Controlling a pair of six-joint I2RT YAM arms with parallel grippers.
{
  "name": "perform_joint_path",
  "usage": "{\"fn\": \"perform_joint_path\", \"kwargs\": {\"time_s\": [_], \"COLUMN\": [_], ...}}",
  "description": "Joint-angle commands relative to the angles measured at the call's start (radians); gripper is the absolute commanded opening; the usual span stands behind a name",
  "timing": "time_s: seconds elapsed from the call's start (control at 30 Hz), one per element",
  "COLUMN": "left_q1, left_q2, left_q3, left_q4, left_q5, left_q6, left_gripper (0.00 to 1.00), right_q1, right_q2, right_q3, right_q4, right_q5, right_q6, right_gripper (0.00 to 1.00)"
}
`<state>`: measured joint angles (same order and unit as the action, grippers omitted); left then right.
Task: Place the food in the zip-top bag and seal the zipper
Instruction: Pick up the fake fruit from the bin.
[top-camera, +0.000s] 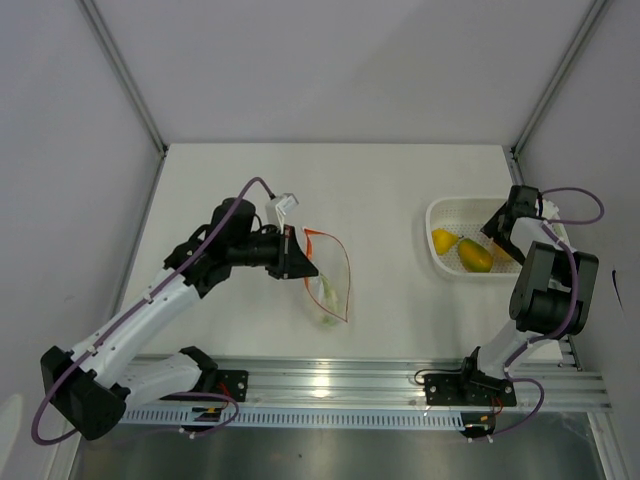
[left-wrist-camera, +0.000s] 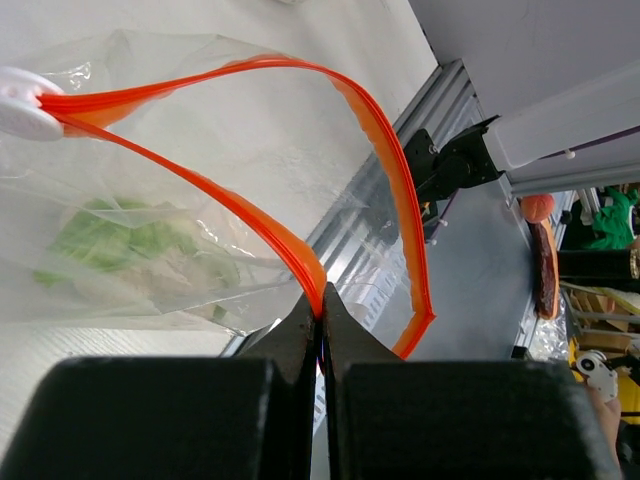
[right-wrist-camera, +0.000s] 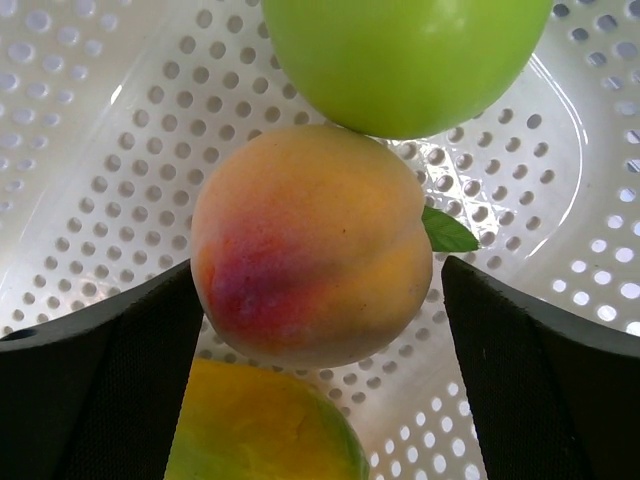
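Inside basket (right-wrist-camera: 90, 150), peach (right-wrist-camera: 310, 245) between apple (right-wrist-camera: 405, 55), yellow fruit (right-wrist-camera: 265, 425)

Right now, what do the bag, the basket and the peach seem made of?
Bag: thin clear plastic film, glossy, crinkled, with an orange strip at its mouth. Basket: white glossy moulded plastic, with round holes. Peach: matte, even skin; possibly an imitation, though real fruit cannot be ruled out.

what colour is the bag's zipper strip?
The zipper is orange-red; it shows best in the left wrist view.
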<state>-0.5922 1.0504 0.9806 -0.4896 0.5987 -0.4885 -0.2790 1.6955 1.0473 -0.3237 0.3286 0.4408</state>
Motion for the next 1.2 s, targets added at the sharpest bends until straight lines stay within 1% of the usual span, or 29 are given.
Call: {"fn": "perform_joint_path", "kwargs": {"time_s": [0.0,0.1,0.27,0.43,0.57,0.67,0.77,0.8,0.87,0.9,0.97,1.0,1.07,1.1,1.17], "left_q1": [0.008,0.006,0.006,0.006,0.006,0.006,0.006,0.008,0.006,0.006,0.006,0.006,0.006,0.006,0.006], "left_q2": [0.016,0.026,0.02,0.028,0.048,0.049,0.051,0.051,0.053,0.053,0.053,0.053,0.049,0.048,0.049], "left_q3": [0.041,0.041,-0.008,-0.016,0.019,0.012,0.012,0.012,0.012,0.012,0.01,0.003,0.012,0.016,0.021], "left_q4": [0.036,0.057,0.118,0.106,0.092,0.108,0.1,0.098,0.098,0.098,0.097,0.098,0.098,0.1,0.1], "left_q5": [0.062,0.07,0.093,0.093,0.096,0.107,0.108,0.107,0.107,0.105,0.101,0.099,0.096,0.092,0.093], "left_q6": [0.01,0.01,-0.024,-0.006,0.008,0.001,0.005,0.005,0.007,0.007,0.005,0.005,0.004,0.004,0.005], "left_gripper": [0.01,0.01,0.01,0.01,0.0,0.01,0.01,0.01,0.01,0.01,0.01,0.01,0.01,0.01,0.01], "right_q1": [-0.005,-0.019,-0.017,-0.019,-0.008,-0.005,-0.003,-0.003,0.001,0.003,0.008,0.009,0.017,0.024,0.032], "right_q2": [-0.027,0.004,0.032,0.092,0.09,0.087,0.09,0.087,0.075,0.069,0.046,0.038,0.015,-0.015,-0.052], "right_q3": [0.049,0.089,0.115,0.167,0.149,0.131,0.123,0.122,0.122,0.12,0.122,0.123,0.129,0.129,0.129], "right_q4": [0.026,0.018,0.032,0.012,0.011,0.018,0.02,0.021,0.023,0.022,0.015,0.011,-0.008,-0.014,-0.032], "right_q5": [0.05,0.047,0.036,0.009,0.009,0.012,0.007,0.006,-0.003,-0.01,-0.023,-0.026,-0.03,-0.034,-0.045], "right_q6": [-0.02,-0.033,-0.039,-0.037,-0.03,-0.025,-0.025,-0.025,-0.031,-0.031,-0.033,-0.036,-0.04,-0.042,-0.042], "right_gripper": [0.99,0.99,0.99,1.0,0.99,0.98,0.89,0.79,0.67,0.54,0.42,0.31,0.23,0.16,0.15]}}
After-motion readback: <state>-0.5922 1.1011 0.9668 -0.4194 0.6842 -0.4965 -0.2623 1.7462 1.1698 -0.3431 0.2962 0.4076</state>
